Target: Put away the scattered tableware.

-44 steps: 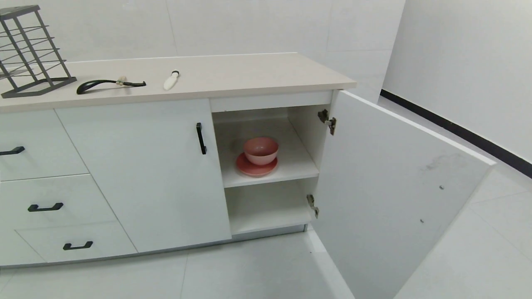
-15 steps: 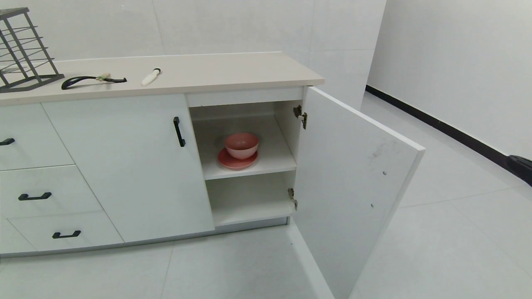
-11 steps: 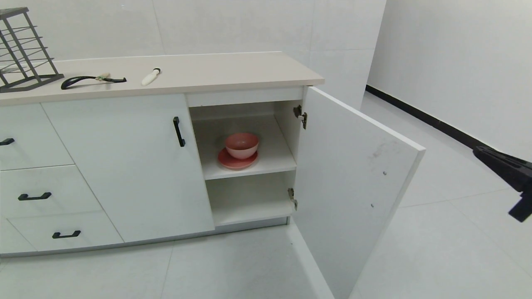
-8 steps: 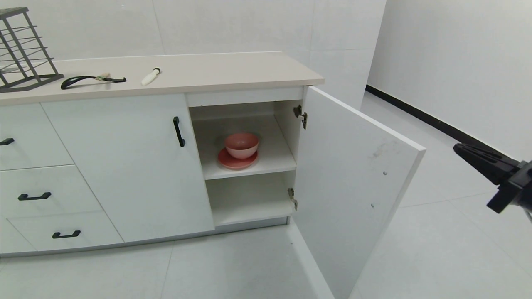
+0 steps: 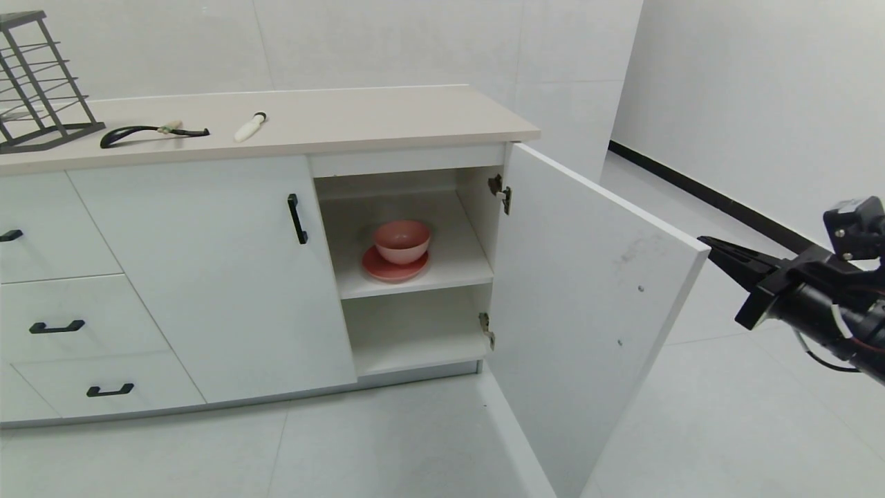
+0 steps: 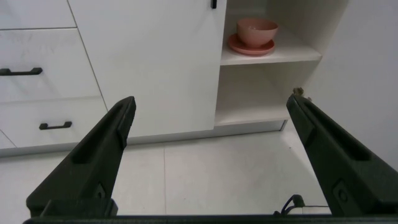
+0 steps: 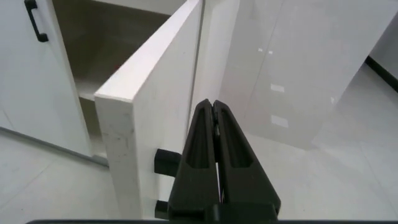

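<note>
A: How much of the tidying can be counted as done?

B: A pink bowl (image 5: 402,242) is seen stacked on a pink plate (image 5: 393,268) on the upper shelf (image 5: 458,268) of the open cupboard (image 5: 408,160), just left of the centre of the head view. That part is judged finished.

A: And what is left?

B: Two utensils are left lying on the counter (image 5: 387,114) at the upper left: a black spoon (image 5: 148,133) and, near it, a white-handled tool (image 5: 249,127), both beside a wire rack (image 5: 38,76). If they are counted as tableware, they have yet to be put away. The cupboard door (image 5: 588,297) is also swung wide open, so closing it is not yet done.

A: How are the pincers held?

B: The right gripper (image 5: 704,241) is clenched, its fingers pressed flat together with nothing between them. It is found at the middle right of the head view, its tip just beside the door's free edge; whether the edge is touched cannot be told. The left gripper (image 6: 210,102) is spread wide and empty, and is pointed at the cupboard front.

A: Which step is in hand, then?

B: A push on the door is judged likely. By that reading, the task is put at somewhat past halfway.
</note>
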You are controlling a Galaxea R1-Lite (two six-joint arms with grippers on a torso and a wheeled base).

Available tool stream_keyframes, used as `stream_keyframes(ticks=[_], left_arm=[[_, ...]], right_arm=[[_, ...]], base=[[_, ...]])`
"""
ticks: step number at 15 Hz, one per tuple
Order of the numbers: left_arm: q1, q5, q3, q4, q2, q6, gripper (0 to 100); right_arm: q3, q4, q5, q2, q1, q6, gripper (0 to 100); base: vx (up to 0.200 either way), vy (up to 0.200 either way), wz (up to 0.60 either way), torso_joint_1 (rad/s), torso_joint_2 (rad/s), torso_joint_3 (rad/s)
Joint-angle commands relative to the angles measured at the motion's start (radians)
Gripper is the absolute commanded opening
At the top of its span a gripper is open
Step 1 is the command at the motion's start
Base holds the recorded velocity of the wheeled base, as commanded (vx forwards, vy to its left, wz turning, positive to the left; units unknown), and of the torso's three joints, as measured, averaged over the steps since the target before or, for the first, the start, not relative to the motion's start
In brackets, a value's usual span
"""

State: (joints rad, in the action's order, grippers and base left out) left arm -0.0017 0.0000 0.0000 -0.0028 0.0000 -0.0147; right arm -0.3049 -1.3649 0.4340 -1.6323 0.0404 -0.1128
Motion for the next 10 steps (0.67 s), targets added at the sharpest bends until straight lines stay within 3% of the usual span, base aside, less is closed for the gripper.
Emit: stream_keyframes(ticks=[1,10], left_arm=[[0.0,0.0,0.0,0.0,0.0,0.001,100],[0.0,0.0,0.0,0.0,0.0,0.001,100]], right_arm=[[-0.017,-0.002,-0.001,-0.05,0.009,-0.001,0],[-0.042,-0.005,-0.001,-0.089,0.099,-0.002,0]], base=[[0.0,0.0,0.0,0.0,0.0,0.0],[0.0,0.0,0.0,0.0,0.0,0.0]])
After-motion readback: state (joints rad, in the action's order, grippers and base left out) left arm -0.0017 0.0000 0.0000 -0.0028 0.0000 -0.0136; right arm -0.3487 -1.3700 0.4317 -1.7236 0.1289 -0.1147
